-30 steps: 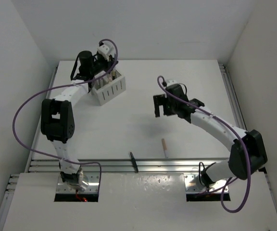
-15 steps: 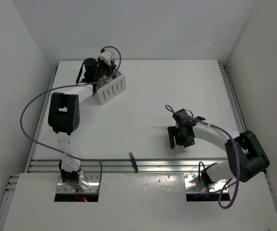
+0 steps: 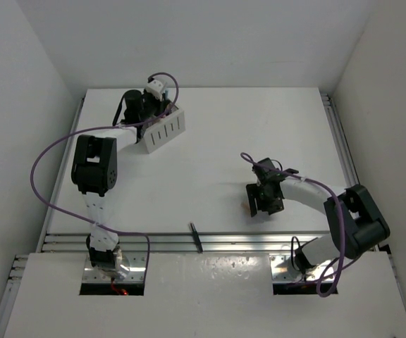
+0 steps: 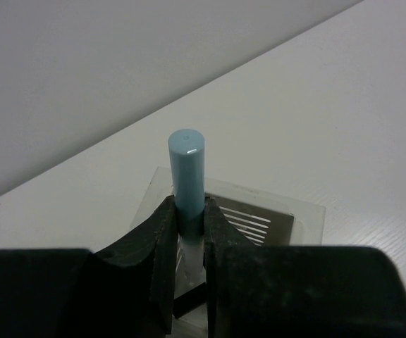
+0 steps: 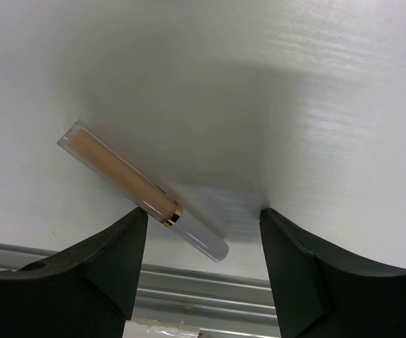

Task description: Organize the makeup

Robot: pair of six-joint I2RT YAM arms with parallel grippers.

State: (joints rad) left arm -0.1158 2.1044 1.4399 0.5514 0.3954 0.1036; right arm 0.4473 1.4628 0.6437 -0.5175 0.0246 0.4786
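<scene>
Only my left arm holds a stick. My left pincer pinches a blue stick upright over the box, end-on, I judge, so it can drop into a compartment. Between the arms, a black stick lies across the rail. My right pincer is spread astride a tan stick lying flat on the desk; the rail just beside it may crowd the fingers.

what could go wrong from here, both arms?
1. The peach stick lies diagonally under the open right tool, beside the rail. Closing may spin it or nudge it onto the rail.
2. The left tool pinches the blue stick over the white box. If released tilted, it might catch the rim.
</scene>
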